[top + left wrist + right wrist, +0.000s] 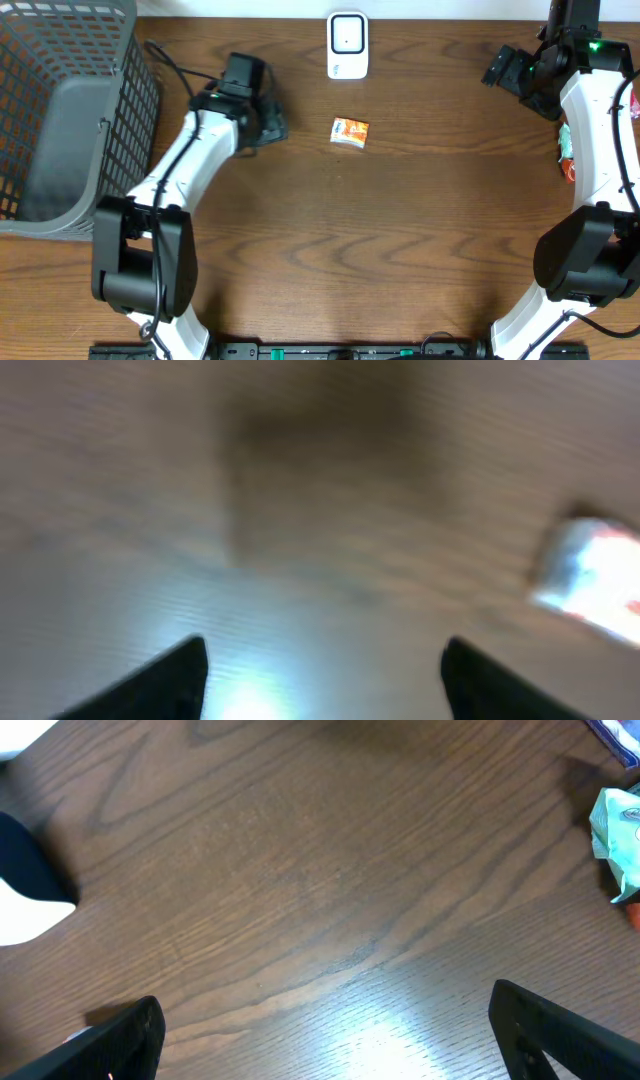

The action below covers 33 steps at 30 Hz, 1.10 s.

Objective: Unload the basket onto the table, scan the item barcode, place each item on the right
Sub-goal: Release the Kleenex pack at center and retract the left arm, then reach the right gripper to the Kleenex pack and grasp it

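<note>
One scanner (pixel 348 45), one basket (pixel 140 110), two arms (pixel 190 150) (pixel 600 130)

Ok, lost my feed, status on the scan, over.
Left gripper open, empty. Right gripper open, empty. Packet lying on table, apart from scanner. Nothing between them.

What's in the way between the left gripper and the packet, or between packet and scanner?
Nothing visible. Only bare table lies between the open left gripper and the orange packet, and between the packet and the white scanner at the table's far edge.
</note>
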Each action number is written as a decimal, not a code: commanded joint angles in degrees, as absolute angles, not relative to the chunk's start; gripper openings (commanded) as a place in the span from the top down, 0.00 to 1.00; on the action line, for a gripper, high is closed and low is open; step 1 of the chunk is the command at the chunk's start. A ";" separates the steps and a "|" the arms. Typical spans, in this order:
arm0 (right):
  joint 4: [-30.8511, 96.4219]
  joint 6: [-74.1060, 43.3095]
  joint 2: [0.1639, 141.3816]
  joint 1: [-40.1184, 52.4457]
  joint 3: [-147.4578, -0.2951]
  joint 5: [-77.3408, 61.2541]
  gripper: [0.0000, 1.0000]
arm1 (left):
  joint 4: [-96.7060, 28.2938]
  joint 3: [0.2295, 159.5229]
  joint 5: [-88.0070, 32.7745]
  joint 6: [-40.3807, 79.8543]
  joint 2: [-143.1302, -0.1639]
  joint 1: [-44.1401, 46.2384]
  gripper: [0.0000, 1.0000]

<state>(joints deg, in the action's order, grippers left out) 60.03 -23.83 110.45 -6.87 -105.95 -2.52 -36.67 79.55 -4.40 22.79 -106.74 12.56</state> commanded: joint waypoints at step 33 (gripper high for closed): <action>62.48 -35.51 110.30 0.93 -101.82 -19.59 0.01 | -48.38 80.01 4.14 18.87 -106.83 6.02 0.02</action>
<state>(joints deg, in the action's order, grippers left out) 62.28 -36.60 110.45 -3.14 -104.20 -16.82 -48.03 79.55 3.22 19.44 -106.76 6.11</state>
